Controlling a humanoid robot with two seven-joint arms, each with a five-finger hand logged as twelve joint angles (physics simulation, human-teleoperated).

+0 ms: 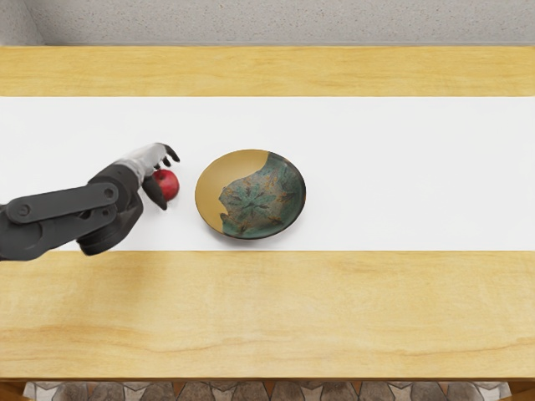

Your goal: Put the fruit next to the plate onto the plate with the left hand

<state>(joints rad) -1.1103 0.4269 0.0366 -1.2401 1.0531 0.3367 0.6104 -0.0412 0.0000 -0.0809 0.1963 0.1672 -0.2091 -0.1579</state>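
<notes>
A small red fruit [169, 185] lies on the white runner just left of a round plate [211, 179], which is ochre with a green leaf pattern. My left arm comes in from the left edge, and its hand [161, 174] is right at the fruit. The dark fingertips [171, 155] are spread just above the fruit and the thumb lies against its lower left side. The fingers are not closed around it, and the fruit rests on the cloth, apart from the plate's rim. My right arm is out of view.
The white runner [401, 167] crosses the wooden table [267, 309] from left to right. A wall runs along the table's far edge.
</notes>
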